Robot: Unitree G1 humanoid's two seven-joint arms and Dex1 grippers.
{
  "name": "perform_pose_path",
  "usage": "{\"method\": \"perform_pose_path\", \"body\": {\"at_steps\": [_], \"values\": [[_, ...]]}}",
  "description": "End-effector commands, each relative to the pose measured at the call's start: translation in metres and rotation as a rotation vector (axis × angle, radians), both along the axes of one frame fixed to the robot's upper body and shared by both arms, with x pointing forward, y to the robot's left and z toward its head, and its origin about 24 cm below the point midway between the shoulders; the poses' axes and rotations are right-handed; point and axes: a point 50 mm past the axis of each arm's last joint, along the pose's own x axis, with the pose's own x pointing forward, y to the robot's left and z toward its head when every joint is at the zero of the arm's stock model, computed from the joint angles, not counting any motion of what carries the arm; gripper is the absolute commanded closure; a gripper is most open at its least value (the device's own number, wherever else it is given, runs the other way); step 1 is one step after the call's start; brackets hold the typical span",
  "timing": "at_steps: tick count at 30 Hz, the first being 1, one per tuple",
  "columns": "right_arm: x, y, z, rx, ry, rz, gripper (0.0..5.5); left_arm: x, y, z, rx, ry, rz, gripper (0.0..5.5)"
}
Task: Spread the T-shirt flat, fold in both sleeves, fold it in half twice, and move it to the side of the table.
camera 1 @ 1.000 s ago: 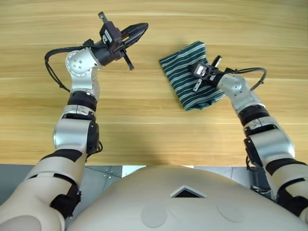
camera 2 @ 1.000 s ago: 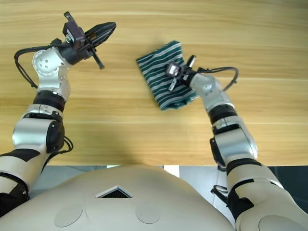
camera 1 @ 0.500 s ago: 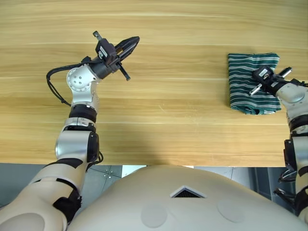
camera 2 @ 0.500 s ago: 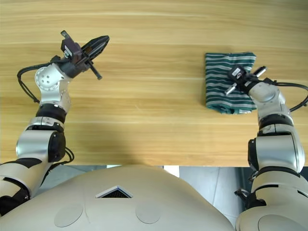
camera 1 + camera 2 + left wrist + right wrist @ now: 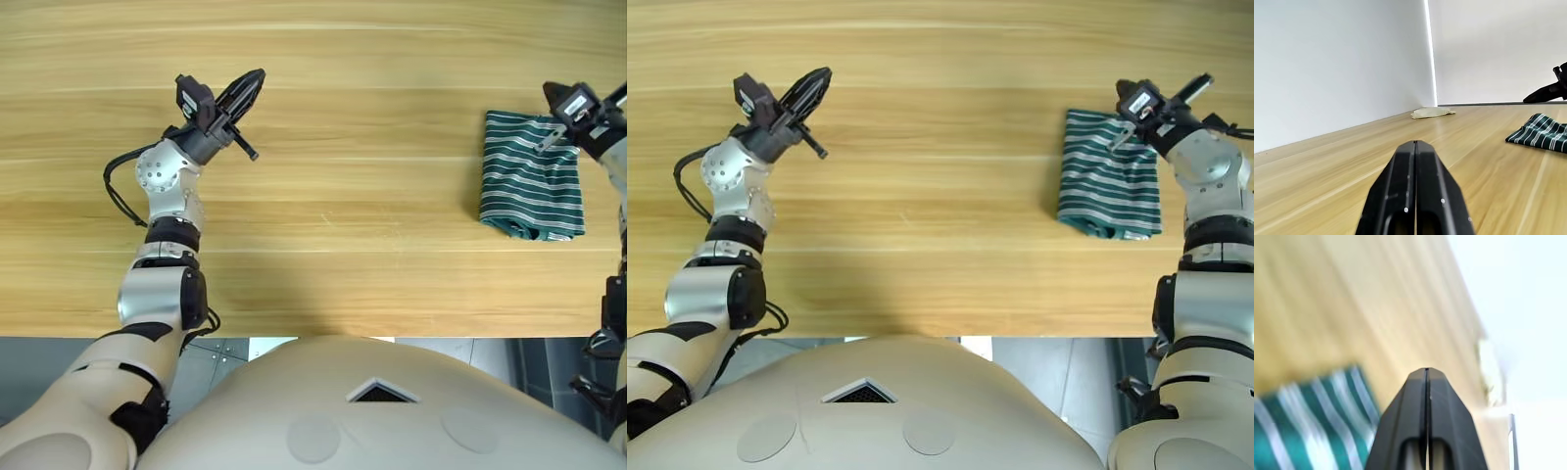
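Moved since earlier frames: dark green, white-striped folded T-shirt (image 5: 532, 174), from frame centre to the right edge; right gripper (image 5: 552, 90), from on top of the fabric to just past its upper right corner.
T-shirt: lying as a compact folded rectangle on the light wooden table (image 5: 323, 206), at right centre of the left eye view, near the table's side.
Right gripper: pressed together with nothing held, per the right wrist view; apparently off the cloth, at upper right of frame.
Left gripper (image 5: 257, 76): closed and empty, held over bare wood at upper left of frame, well apart from the shirt.
Background: pale crumpled cloth (image 5: 1432, 113) at the far corner of the table, against the white wall (image 5: 1327, 73).
Step in hand: judged as the last one, placement at the side, with sleeves and both half-folds apparently complete.
Next move: withdraw the right arm clear without snagging the top layer; verify that the bundle lies square and does not spring open.
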Motion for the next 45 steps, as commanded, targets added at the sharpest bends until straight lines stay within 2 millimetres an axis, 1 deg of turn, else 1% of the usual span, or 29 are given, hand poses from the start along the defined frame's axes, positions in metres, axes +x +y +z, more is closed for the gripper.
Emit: {"method": "perform_pose_path", "body": {"at_steps": [1, 2, 3, 4, 6, 7, 8, 9, 10, 11, 12, 14, 15, 19, 22, 28, 39, 42, 45], "values": [[0.013, 0.063, 0.020, 0.186, -0.182, 0.214, 5.50, 0.017, -0.001, 0.012, -0.097, 0.028, 0.043, 5.48], [0.015, 0.079, 0.020, 0.283, -0.192, 0.256, 5.50, 0.021, 0.000, 0.012, -0.113, 0.049, 0.069, 5.48], [0.019, 0.101, 0.015, 0.401, -0.171, 0.303, 5.50, 0.025, 0.001, 0.011, -0.123, 0.076, 0.117, 5.48], [0.022, 0.117, 0.008, 0.508, -0.134, 0.331, 5.50, 0.029, 0.000, 0.010, -0.133, 0.102, 0.155, 5.48], [0.029, 0.148, -0.009, 0.777, 0.006, 0.368, 5.50, 0.036, -0.003, 0.008, -0.186, 0.163, 0.229, 5.48], [0.033, 0.160, -0.015, 1.033, 0.119, 0.382, 5.50, 0.039, -0.004, 0.005, -0.228, 0.209, 0.269, 5.48], [0.038, 0.167, -0.020, 1.296, 0.223, 0.406, 5.50, 0.042, -0.005, 0.003, -0.256, 0.250, 0.308, 5.48], [0.043, 0.168, -0.027, 1.591, 0.314, 0.363, 5.50, 0.043, -0.005, -0.002, -0.284, 0.304, 0.362, 5.48], [0.047, 0.171, -0.034, 1.778, 0.366, 0.298, 5.50, 0.045, -0.006, -0.006, -0.292, 0.349, 0.407, 5.48], [0.049, 0.172, -0.041, 1.855, 0.388, 0.198, 5.50, 0.045, -0.006, -0.009, -0.303, 0.383, 0.448, 5.48], [0.049, 0.176, -0.049, 1.879, 0.412, 0.099, 5.50, 0.046, -0.006, -0.012, -0.345, 0.431, 0.486, 5.48], [0.046, 0.180, -0.065, 1.846, 0.447, -0.068, 5.50, 0.044, -0.005, -0.021, -0.415, 0.505, 0.541, 5.48], [0.044, 0.179, -0.070, 1.860, 0.451, -0.111, 5.50, 0.042, -0.004, -0.025, -0.440, 0.528, 0.561, 5.48], [0.042, 0.172, -0.075, 1.848, 0.442, -0.169, 5.50, 0.040, 0.003, -0.031, -0.542, 0.622, 0.631, 5.48], [0.041, 0.174, -0.076, 1.793, 0.436, -0.174, 5.50, 0.040, 0.002, -0.033, -0.495, 0.633, 0.660, 5.48], [0.042, 0.173, -0.077, 1.751, 0.440, -0.214, 5.50, 0.040, 0.002, -0.034, -0.521, 0.654, 0.676, 5.48], [0.044, 0.169, -0.079, 1.729, 0.421, -0.302, 5.50, 0.043, -0.002, -0.034, -0.485, 0.673, 0.681, 5.48], [0.046, 0.167, -0.081, 1.654, 0.420, -0.387, 5.50, 0.044, -0.004, -0.032, -0.471, 0.675, 0.683, 5.48], [0.046, 0.166, -0.081, 1.614, 0.414, -0.417, 5.50, 0.045, -0.006, -0.032, -0.466, 0.677, 0.683, 5.48]]}}
